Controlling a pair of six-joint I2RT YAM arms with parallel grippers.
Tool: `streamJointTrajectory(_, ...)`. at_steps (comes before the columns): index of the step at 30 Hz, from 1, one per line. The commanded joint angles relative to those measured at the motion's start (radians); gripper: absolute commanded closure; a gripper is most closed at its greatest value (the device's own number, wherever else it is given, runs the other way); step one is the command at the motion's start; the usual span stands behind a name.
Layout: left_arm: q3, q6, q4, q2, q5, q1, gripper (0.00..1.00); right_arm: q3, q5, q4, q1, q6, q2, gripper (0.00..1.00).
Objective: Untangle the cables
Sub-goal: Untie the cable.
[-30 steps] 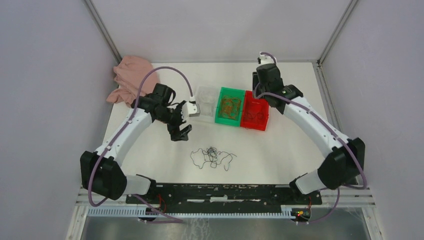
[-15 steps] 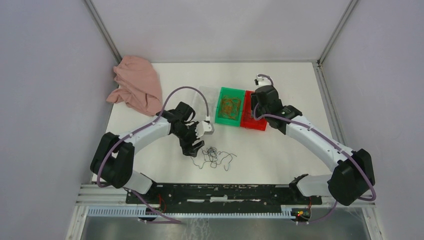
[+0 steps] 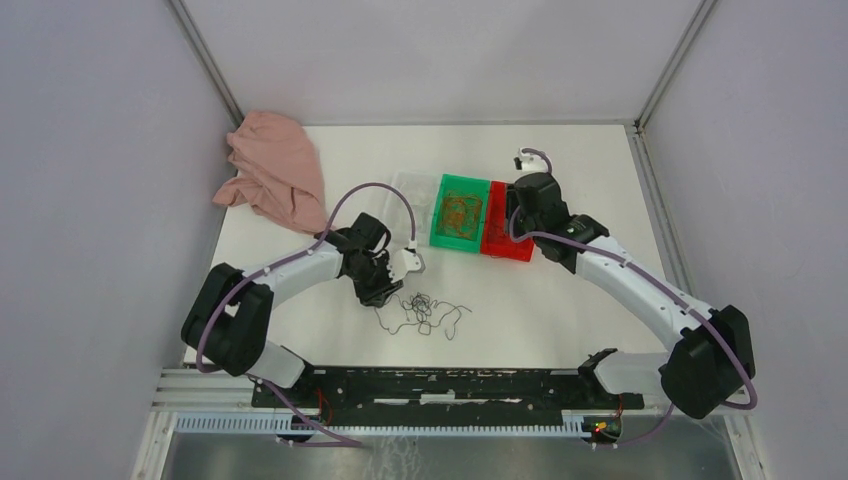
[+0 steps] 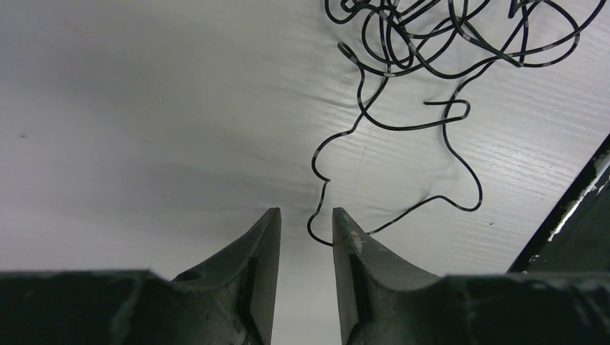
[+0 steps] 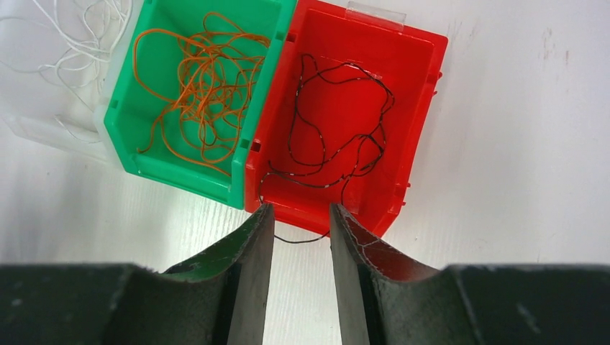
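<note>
A tangle of thin black cables point(image 3: 422, 310) lies on the white table in front of the bins, and fills the top of the left wrist view point(image 4: 431, 43). My left gripper point(image 4: 305, 212) is low at the tangle's left end, open by a narrow gap. One loose loop point(image 4: 314, 215) curves in between its tips, unclamped. My right gripper point(image 5: 301, 208) hovers open over the near rim of the red bin point(image 5: 421, 93). That bin holds a black wire point(image 5: 338, 122), and a loop of it hangs over the rim between the tips. Orange wires point(image 5: 194, 79) fill the green bin point(image 3: 445, 238).
A clear bin point(image 5: 43, 126) with whitish wires point(image 5: 72, 36) stands left of the green one. A pink cloth point(image 3: 272, 170) is bunched at the far left of the table. A black rail point(image 3: 450, 385) runs along the near edge, also visible in the left wrist view point(image 4: 575, 215).
My left arm swung from the clear bin down to the left end of the black tangle, and its jaws narrowed. My right arm dropped lower over the red bin, jaws narrowing slightly.
</note>
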Motion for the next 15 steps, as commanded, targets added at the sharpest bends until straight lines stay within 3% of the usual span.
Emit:
streamJointTrajectory(1,0.030,-0.007,0.003,-0.042,0.022,-0.003,0.63,0.000,0.017,0.044,0.005,0.024,-0.046,0.60)
streamJointTrajectory(4,0.051,0.009,-0.057,-0.071,0.071,-0.007,0.62,0.001,0.014,0.039,0.005,0.028,-0.048,0.60)
streamJointTrajectory(10,0.018,0.020,-0.073,-0.078,0.066,-0.021,0.39,0.000,0.005,0.035,0.005,0.040,-0.051,0.60)
streamJointTrajectory(15,-0.013,-0.008,-0.002,-0.057,-0.001,-0.027,0.43,-0.004,0.013,0.033,0.004,0.041,-0.062,0.60)
